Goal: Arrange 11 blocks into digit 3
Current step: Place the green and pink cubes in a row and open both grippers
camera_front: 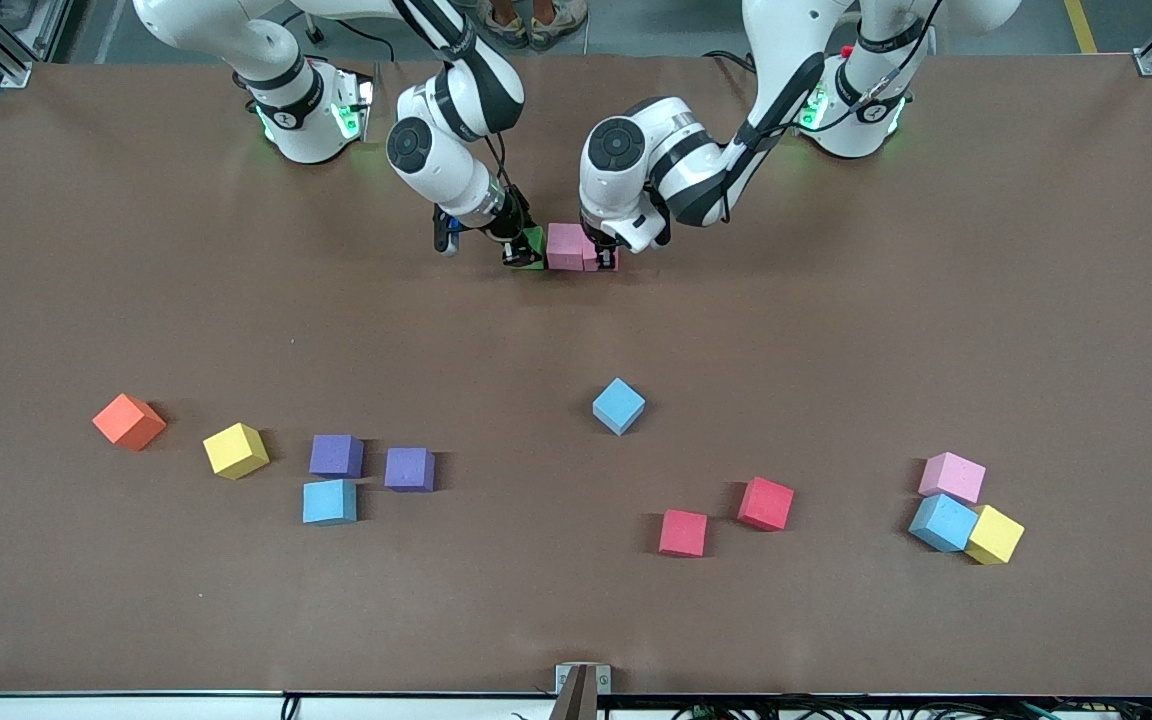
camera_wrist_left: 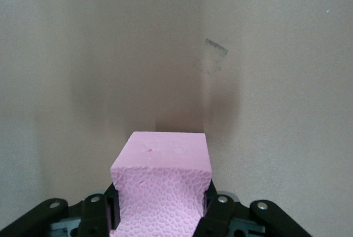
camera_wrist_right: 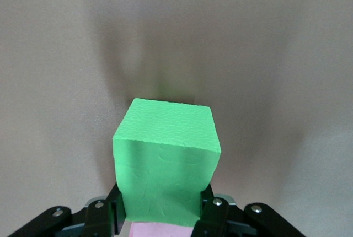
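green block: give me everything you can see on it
The green block is a matte foam cube, one face smooth, edges sharp. The right gripper is shut on its sides, fingers pinching its lower part. It sits at the robots' end of the table, in line with a pink block; a pink surface shows just beneath it.

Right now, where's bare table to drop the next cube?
Free: the wide strip between the green cube and pink cubes under the grippers and the light blue cube. Crowded: the purple cubes cluster and the pink, blue, yellow trio.
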Tool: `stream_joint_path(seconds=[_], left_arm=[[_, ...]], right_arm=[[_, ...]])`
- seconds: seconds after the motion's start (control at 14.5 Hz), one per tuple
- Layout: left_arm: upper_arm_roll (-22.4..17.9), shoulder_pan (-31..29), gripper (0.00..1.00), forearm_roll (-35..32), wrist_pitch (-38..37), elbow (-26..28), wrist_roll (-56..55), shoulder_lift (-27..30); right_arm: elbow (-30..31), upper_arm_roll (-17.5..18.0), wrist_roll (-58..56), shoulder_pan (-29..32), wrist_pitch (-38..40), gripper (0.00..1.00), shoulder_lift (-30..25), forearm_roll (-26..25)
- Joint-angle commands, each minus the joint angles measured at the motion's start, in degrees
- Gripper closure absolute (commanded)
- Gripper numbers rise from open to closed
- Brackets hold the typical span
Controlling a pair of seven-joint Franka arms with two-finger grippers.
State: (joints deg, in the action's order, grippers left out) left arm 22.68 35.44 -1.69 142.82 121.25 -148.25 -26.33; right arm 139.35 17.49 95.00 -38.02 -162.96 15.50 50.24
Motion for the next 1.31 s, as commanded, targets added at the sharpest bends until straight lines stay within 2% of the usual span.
stream_joint_path(seconds=[0.0, 0.48, 0.62, 0.69, 0.76, 0.83, 0.9, 0.97, 1.04, 1.1, 1.24], left_arm=[[-0.2, 0.5, 0.99, -1.3, 1.1, 1.2, -1.7, 0.8], [-0.3, 1.2, 0.96, -1.3, 1.7, 1.2, -1.9, -0.1], [-0.4, 1.2, 0.87, -1.3, 1.7, 1.2, -1.8, -0.3], [-0.4, 1.1, 0.80, -1.9, 1.7, 1.2, -1.9, -0.5], [-0.3, 0.9, 0.66, -2.6, 1.7, 1.2, -1.9, -0.7], [-0.3, 0.9, 0.21, -2.9, 1.7, 1.2, -1.9, -0.9], [-0.3, 0.7, 0.00, -2.9, 1.6, 1.1, -1.9, -0.8], [-0.3, 0.6, 0.00, -3.0, 1.2, 1.1, -1.8, -0.4], [-0.3, 0.6, 0.00, -3.0, 1.0, 1.1, -1.7, 0.0], [-0.2, 0.7, 0.00, -3.0, 0.3, 1.0, -1.8, 0.6], [0.0, 0.9, 0.00, -3.0, -2.0, 0.7, -1.8, 1.8]], right_arm=[[0.8, 0.2, 0.4, -0.6, -1.2, 1.00, -0.4, 2.1], [0.7, 0.2, 0.9, -1.5, -1.2, 1.00, 0.0, 2.3], [0.7, 0.1, 0.9, -2.0, -1.2, 0.99, 0.1, 3.1], [0.6, 0.1, 0.9, -2.2, -1.2, 0.99, 0.2, 3.5], [0.6, 0.0, 0.8, -2.3, -1.2, 0.98, 0.4, 3.5], [0.5, 0.0, 0.8, -2.4, -1.2, 0.98, 0.5, 3.5], [0.5, -0.1, 0.8, -2.3, -1.2, 0.95, 0.5, 3.5], [0.5, -0.1, 0.8, -2.3, -1.2, 0.80, 0.4, 3.5], [0.4, -0.3, 0.8, -2.2, -1.1, 0.36, 0.4, 3.5], [0.4, -0.4, 0.7, -2.2, -1.0, 0.00, 0.4, 3.5], [0.0, -0.4, 0.0, -2.0, -0.3, 0.00, 0.4, 3.3]])
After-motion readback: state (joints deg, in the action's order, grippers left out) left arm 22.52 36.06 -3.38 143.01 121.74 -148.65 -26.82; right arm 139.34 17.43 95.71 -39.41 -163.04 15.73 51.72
